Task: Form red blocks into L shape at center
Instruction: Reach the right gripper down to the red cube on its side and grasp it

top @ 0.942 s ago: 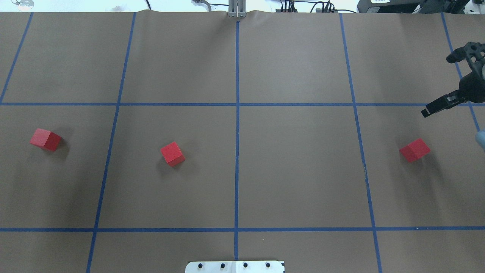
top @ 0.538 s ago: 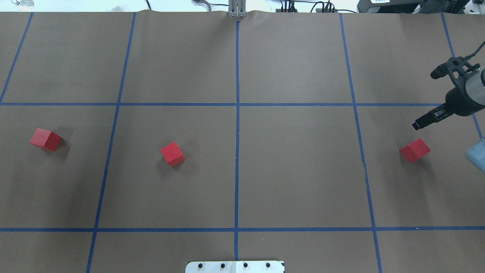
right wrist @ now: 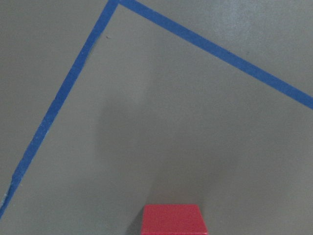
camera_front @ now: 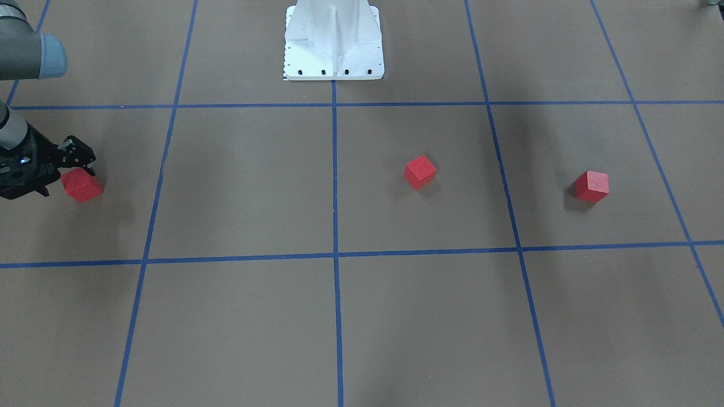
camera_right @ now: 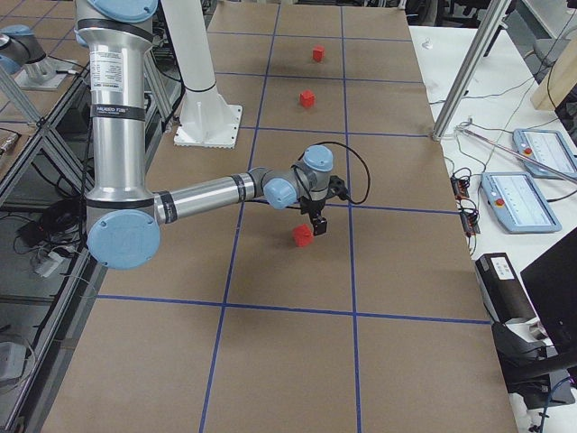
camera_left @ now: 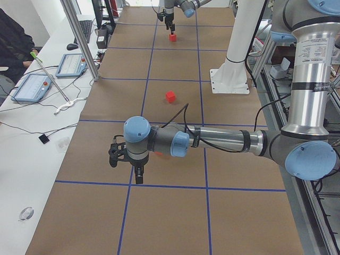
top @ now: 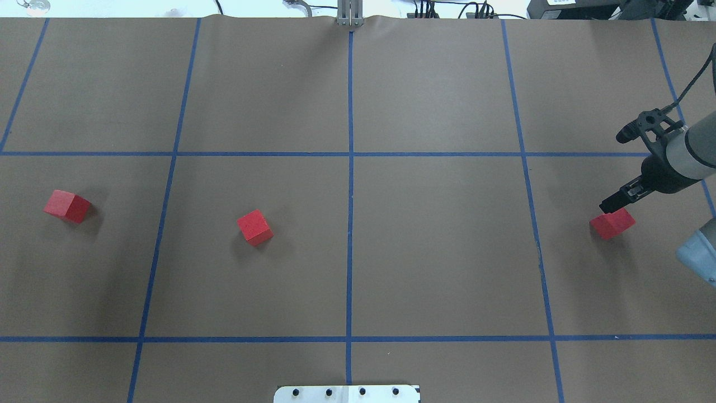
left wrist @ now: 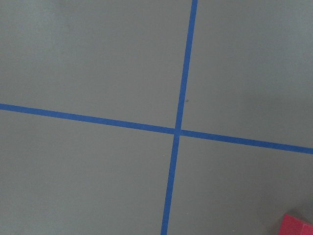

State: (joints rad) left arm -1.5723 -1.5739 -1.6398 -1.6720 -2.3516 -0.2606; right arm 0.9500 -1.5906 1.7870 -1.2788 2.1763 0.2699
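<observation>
Blocks: three red blocks lie well apart in a row across the table [top: 436, 263], about midway between its near and far edges. The right-end block [top: 612, 223] sits near the right edge, the middle block [top: 255, 227] a little left of the table's centre, and the left-end block [top: 67, 206] near the left edge.

In the left side view the left-end block is almost wholly hidden behind the left arm [camera_left: 223, 141]. Each wrist view shows only part of one block, cut off at the frame's bottom.

The right gripper [top: 607, 204] hangs tip-down at the far side of the right-end block and overlaps its far edge in the overhead view. Contact cannot be judged, but the jaws stand wide. The right arm [camera_right: 203, 194] reaches in low from the right edge, its wrist bent downward.

The left gripper [camera_left: 137, 175] points down near the left edge, with the forearm stretched level. Its jaw state cannot be told.
</observation>
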